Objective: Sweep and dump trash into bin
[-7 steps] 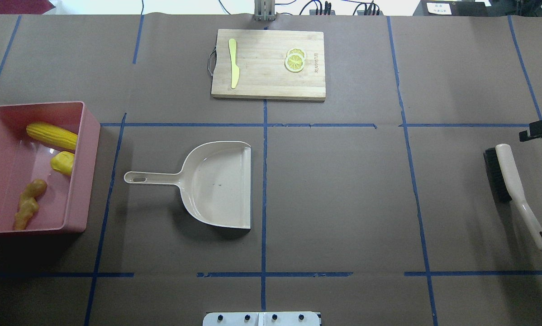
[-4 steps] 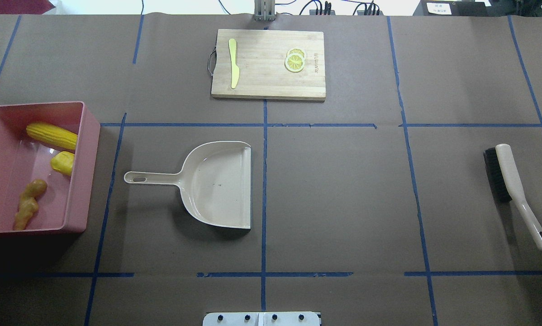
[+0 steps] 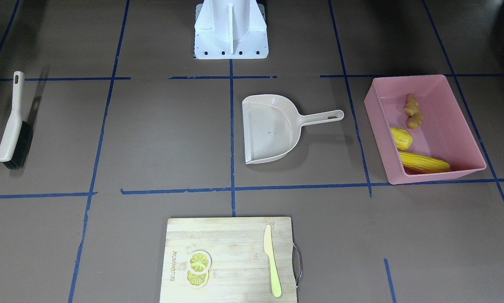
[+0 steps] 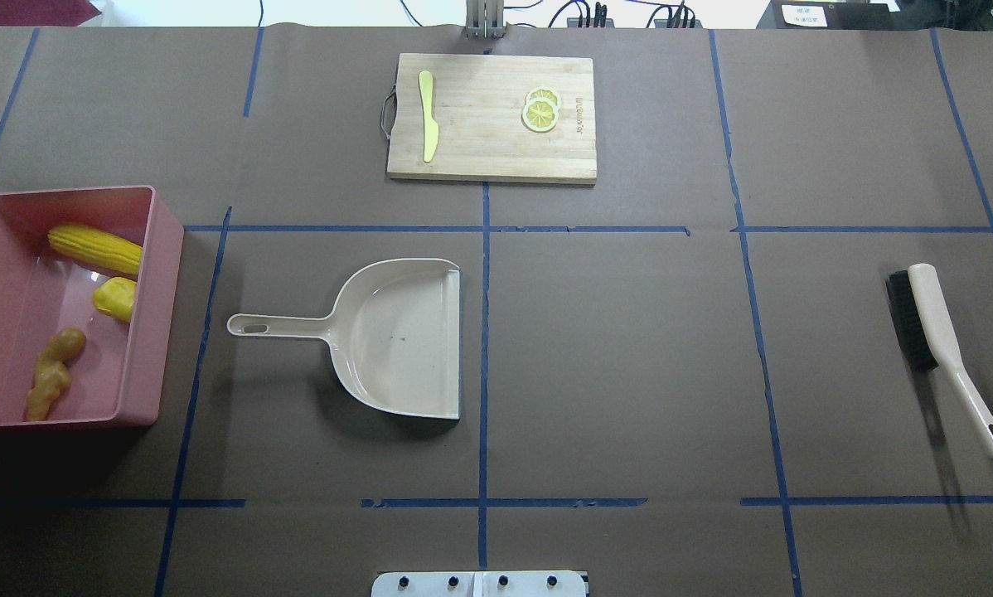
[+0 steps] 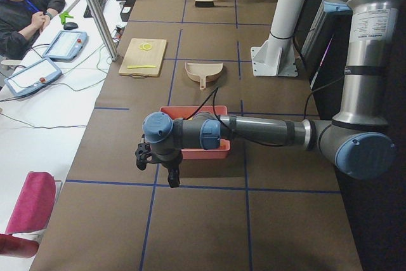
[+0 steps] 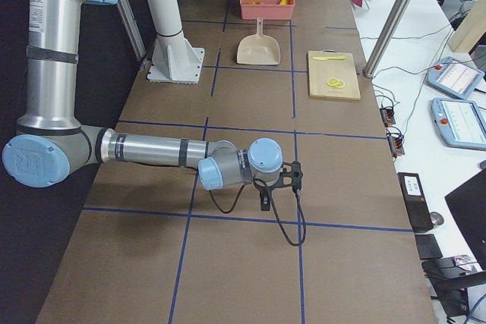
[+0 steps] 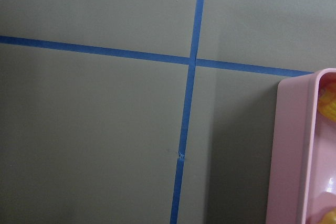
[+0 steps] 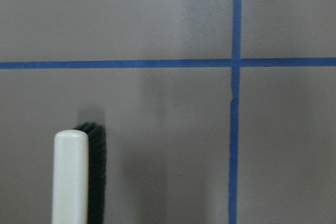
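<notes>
The pink bin [image 4: 167, 249] stands at the table's left end and also shows in the front view [image 3: 407, 78]. In it lie the corn cob [image 4: 94, 249], the smooth yellow oval lump [image 4: 115, 298] and the tan ginger root [image 4: 52, 375]. My left gripper [image 5: 171, 176] hangs beyond the bin's outer side and shows only in the left side view. My right gripper [image 6: 263, 201] hovers off the table's right end and shows in the right side view and at the top edge of the left side view. Both are open. The left wrist view shows the bin's rim [image 7: 294, 145].
The beige dustpan [image 4: 397, 340] lies mid-table with nothing in it. The brush [image 4: 936, 332] lies at the right; its end shows in the right wrist view [image 8: 71, 177]. A cutting board [image 4: 488, 157] with a pale knife [image 4: 428, 116] and lemon slices [image 4: 540, 110] sits at the far edge.
My right gripper, seen at the overhead view's right edge above the brush, has withdrawn to the right and out of that view. Nothing on the table has moved.
</notes>
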You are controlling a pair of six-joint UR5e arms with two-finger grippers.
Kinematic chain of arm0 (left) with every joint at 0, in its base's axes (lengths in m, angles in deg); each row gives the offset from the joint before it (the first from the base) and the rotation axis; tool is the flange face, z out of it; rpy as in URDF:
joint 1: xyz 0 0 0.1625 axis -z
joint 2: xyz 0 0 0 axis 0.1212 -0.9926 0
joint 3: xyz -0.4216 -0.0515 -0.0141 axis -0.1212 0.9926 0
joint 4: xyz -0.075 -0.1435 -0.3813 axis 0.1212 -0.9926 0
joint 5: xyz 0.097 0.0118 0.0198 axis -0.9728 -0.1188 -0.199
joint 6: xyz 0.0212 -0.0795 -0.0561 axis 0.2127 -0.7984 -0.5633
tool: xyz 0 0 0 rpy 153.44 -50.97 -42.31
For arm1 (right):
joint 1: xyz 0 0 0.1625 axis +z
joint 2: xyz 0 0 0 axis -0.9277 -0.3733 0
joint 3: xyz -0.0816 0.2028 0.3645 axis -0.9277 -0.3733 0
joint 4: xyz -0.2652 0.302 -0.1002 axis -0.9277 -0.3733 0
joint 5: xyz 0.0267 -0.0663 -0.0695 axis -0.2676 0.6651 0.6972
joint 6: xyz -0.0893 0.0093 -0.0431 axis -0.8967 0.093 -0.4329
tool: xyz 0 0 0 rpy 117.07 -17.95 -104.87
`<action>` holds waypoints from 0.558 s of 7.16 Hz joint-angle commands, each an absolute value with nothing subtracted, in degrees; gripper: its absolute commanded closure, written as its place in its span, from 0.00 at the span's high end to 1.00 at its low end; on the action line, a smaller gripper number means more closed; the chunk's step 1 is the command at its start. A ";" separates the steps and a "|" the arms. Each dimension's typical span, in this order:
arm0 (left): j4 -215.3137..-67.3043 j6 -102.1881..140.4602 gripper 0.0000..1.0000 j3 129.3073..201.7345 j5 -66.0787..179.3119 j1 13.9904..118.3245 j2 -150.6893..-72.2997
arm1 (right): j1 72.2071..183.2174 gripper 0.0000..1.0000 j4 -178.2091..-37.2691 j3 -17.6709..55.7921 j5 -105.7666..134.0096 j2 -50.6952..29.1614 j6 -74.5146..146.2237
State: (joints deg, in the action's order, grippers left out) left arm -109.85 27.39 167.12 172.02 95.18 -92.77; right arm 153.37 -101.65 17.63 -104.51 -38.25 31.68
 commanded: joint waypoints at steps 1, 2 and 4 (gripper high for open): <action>-109.93 27.36 1.00 167.28 172.02 95.20 -92.69 | 158.24 1.00 -103.22 16.15 -104.45 -38.43 27.97; -109.93 27.36 1.00 167.45 172.10 95.20 -92.69 | 158.52 1.00 -107.15 17.20 -104.45 -38.43 27.97; -109.93 27.36 1.00 167.89 172.02 95.20 -92.78 | 158.78 1.00 -110.18 18.96 -103.75 -38.43 27.27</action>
State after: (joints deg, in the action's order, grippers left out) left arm -109.93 27.36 167.57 172.08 95.20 -92.75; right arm 158.55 -108.70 18.17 -104.25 -38.42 27.77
